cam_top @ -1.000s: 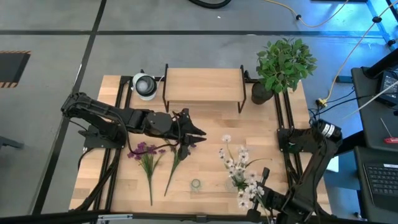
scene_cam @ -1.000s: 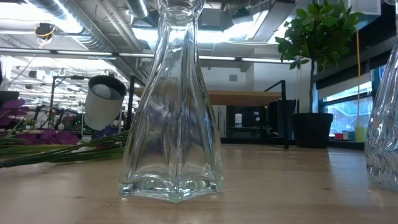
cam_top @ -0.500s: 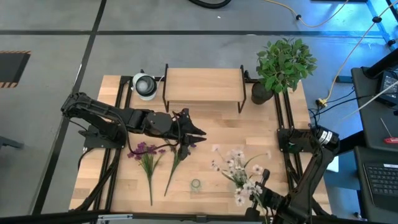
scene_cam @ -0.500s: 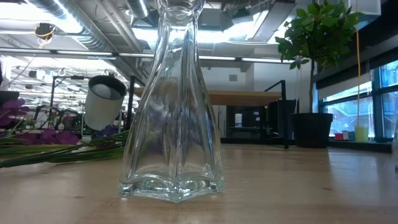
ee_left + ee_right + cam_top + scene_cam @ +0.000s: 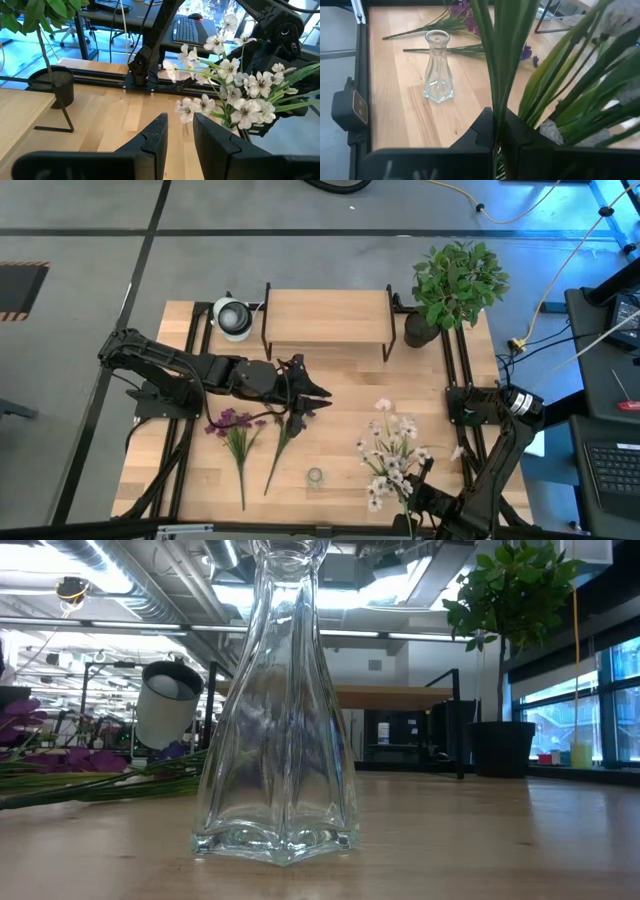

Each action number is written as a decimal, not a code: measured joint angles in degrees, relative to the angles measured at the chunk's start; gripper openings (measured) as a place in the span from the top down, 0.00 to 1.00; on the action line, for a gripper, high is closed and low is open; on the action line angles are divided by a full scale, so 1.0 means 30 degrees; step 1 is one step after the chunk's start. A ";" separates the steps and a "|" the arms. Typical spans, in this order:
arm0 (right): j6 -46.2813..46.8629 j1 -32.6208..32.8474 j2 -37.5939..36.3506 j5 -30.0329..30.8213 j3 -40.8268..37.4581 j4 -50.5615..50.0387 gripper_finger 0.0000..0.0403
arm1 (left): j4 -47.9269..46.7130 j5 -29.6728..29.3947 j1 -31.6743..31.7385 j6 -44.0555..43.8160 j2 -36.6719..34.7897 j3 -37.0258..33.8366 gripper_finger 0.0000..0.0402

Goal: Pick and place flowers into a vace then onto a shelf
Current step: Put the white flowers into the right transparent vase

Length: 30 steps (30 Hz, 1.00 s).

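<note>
A clear glass vase (image 5: pixel 315 477) stands upright on its base near the table's front edge; it fills the low view (image 5: pixel 277 710). Purple-blossomed flowers (image 5: pixel 240 435) lie flat on the table left of it. My right gripper (image 5: pixel 413 498) is shut on the white-blossomed spray (image 5: pixel 393 452) at the front right. My left gripper (image 5: pixel 312 392) hovers, slightly open and empty, by the purple blossoms, pointing toward the table's right. The shelf (image 5: pixel 328 317) stands at the far middle. My right gripper pinches the spray's bundled green stalks (image 5: pixel 496 95) between its two fingers (image 5: pixel 482 131), several stalks together. The blossom end (image 5: pixel 235 95) points away from the gripper toward the table's far side. The spray is lifted clear of the table.
A bushy green potted plant (image 5: pixel 455 280) stands at the far right corner. A white round cup (image 5: pixel 232 317) sits left of the shelf. Black frame rails (image 5: pixel 455 380) run along both table sides. There is bare wood between the vase and the shelf.
My right gripper has swung the white spray: its blossoms went toward the table's left, then back toward the far edge. A clear glass vessel that showed at the low view's right edge is gone from that view.
</note>
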 joint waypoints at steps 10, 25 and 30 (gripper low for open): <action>-0.0036 0.0000 -0.0015 -0.1035 0.0007 -0.0451 0.92 | -0.0004 0.0000 0.0000 -0.0015 0.0000 0.0000 0.79; -0.0101 0.0000 -0.0019 -0.1392 0.0007 -0.0798 0.92 | -0.0004 0.0000 0.0000 0.0001 0.0000 0.0000 0.79; -0.0137 0.0000 -0.0036 -0.1731 0.0007 -0.0915 0.89 | -0.0004 0.0000 0.0007 0.0007 0.0000 0.0000 0.79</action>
